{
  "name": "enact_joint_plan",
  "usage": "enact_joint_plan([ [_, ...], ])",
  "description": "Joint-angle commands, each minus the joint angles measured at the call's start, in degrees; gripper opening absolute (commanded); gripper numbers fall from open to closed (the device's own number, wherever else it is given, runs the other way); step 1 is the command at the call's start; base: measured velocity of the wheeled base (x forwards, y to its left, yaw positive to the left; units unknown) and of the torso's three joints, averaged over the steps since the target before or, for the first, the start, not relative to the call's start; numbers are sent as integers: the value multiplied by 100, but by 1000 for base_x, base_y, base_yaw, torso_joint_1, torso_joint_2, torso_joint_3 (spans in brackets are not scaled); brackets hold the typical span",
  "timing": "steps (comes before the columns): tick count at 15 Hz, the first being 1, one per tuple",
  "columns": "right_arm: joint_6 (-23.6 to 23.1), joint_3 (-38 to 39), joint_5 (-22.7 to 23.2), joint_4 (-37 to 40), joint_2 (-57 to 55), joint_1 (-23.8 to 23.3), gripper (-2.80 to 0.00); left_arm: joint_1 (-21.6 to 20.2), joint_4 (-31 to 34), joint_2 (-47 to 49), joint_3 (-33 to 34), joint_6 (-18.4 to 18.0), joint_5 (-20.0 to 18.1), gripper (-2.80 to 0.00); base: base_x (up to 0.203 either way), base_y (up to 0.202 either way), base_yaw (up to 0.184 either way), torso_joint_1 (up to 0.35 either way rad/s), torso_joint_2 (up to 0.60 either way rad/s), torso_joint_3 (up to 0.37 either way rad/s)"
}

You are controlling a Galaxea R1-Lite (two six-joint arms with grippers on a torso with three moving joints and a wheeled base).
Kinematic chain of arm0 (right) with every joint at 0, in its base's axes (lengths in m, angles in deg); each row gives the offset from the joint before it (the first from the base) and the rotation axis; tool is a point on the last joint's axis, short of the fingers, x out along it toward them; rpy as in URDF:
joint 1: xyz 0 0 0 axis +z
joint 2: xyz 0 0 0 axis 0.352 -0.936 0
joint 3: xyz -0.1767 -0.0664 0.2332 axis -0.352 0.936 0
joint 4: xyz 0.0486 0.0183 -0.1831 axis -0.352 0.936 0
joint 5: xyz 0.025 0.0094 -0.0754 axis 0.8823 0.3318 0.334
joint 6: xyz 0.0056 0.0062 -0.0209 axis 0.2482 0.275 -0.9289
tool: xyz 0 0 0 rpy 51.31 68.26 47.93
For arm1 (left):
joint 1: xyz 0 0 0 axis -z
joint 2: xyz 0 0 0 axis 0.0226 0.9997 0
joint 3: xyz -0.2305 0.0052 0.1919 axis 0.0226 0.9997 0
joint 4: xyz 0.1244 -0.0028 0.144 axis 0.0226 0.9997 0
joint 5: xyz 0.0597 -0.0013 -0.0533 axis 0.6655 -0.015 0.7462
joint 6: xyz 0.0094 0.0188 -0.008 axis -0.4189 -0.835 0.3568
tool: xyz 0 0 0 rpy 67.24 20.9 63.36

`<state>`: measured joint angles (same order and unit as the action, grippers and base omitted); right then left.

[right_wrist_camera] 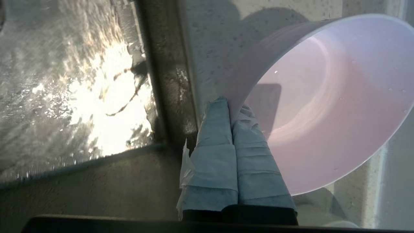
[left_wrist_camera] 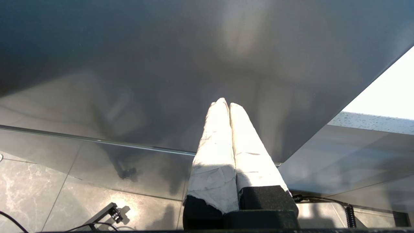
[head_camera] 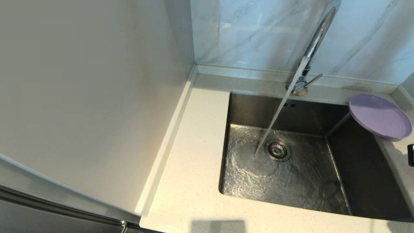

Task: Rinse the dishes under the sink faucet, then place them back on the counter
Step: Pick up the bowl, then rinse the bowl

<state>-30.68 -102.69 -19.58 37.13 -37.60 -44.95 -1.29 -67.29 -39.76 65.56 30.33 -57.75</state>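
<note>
Water (head_camera: 278,113) runs from the chrome faucet (head_camera: 318,35) into the steel sink (head_camera: 245,110), landing just beside the drain strainer (head_camera: 277,150). The lavender plate (head_camera: 380,116) lies on the counter (head_camera: 194,145) at the sink's far right corner, its edge overhanging the basin. In the right wrist view my right gripper (right_wrist_camera: 231,108) is shut on the rim of the pale pink bowl (right_wrist_camera: 323,106), which is tilted over the speckled counter (right_wrist_camera: 213,48) beside the wet sink (right_wrist_camera: 64,81). The bowl is out of the head view. My left gripper (left_wrist_camera: 225,103) is shut and empty, parked low.
A plain white side panel (head_camera: 81,97) rises along the counter's left. The marble wall (head_camera: 258,29) stands behind the faucet, whose lever (head_camera: 313,80) points right. A dark part of my right arm (head_camera: 411,155) shows at the right edge. The left wrist faces a grey cabinet front (left_wrist_camera: 161,64).
</note>
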Motion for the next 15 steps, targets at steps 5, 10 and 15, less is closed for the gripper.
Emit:
enact_joint_plan([
  [5, -925, 152, 469, 939, 1463, 770, -280, 0, 2, 0, 0, 1, -2, -280, 0, 0, 0, 0, 0, 0],
  [10, -946, -191, 478, 1281, 1692, 2706, -280, 0, 2, 0, 0, 1, -2, -280, 0, 0, 0, 0, 0, 0],
  [15, -887, -702, 492, 1302, 1167, 4243, -280, 0, 2, 0, 0, 1, -2, -280, 0, 0, 0, 0, 0, 0],
])
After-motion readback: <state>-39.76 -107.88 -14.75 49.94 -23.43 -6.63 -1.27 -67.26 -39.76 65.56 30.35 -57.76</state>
